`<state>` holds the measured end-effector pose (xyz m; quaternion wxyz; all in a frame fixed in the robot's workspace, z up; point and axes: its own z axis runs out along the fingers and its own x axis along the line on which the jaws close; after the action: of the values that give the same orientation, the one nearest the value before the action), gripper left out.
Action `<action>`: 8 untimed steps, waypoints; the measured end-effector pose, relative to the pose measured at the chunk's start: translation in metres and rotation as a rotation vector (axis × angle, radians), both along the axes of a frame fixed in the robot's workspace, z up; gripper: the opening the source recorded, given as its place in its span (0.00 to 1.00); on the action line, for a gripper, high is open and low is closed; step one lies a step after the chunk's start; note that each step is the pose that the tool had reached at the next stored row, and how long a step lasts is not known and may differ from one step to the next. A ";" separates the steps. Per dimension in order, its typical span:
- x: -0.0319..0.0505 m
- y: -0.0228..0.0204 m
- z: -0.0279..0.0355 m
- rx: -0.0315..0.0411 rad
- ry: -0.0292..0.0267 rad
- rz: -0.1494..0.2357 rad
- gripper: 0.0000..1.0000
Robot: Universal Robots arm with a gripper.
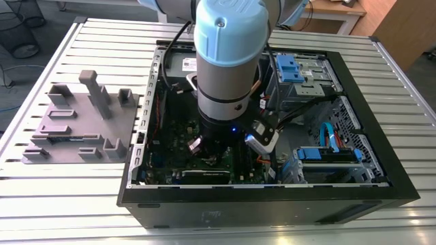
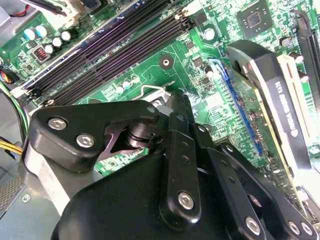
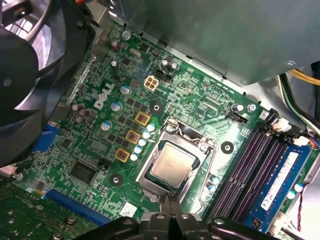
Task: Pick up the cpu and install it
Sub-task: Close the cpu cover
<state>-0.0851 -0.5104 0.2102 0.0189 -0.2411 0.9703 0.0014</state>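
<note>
The cpu (image 3: 172, 165), a small square chip with a silver-grey top, lies flat inside the metal-framed socket (image 3: 145, 173) on the green motherboard (image 3: 200, 100). In the first wrist view my gripper (image 3: 169, 199) is shut, its two black fingers pressed together with nothing between them. The fingertips hover just beside the socket's edge, apart from the cpu. In the exterior view the gripper (image 1: 210, 155) reaches down into the open computer case (image 1: 368, 168) over the motherboard. The second wrist view has the gripper's black linkage (image 2: 150, 175) covering the socket area.
Dark memory slots (image 3: 252, 160) and a blue memory stick (image 3: 280, 180) run beside the socket. A black fan (image 3: 25, 75) and a graphics card (image 2: 280, 100) stand close by. A grey fixture tray (image 1: 81, 122) sits on the slatted table at the exterior view's left.
</note>
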 end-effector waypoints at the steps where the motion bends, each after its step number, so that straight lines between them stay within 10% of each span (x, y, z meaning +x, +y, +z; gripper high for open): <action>1: 0.0000 0.0001 0.0006 0.0000 -0.0001 0.000 0.11; 8: 0.0000 0.0005 0.0053 0.0001 -0.0017 0.000 0.11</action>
<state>-0.0850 -0.5100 0.2155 0.0197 -0.2412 0.9703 0.0013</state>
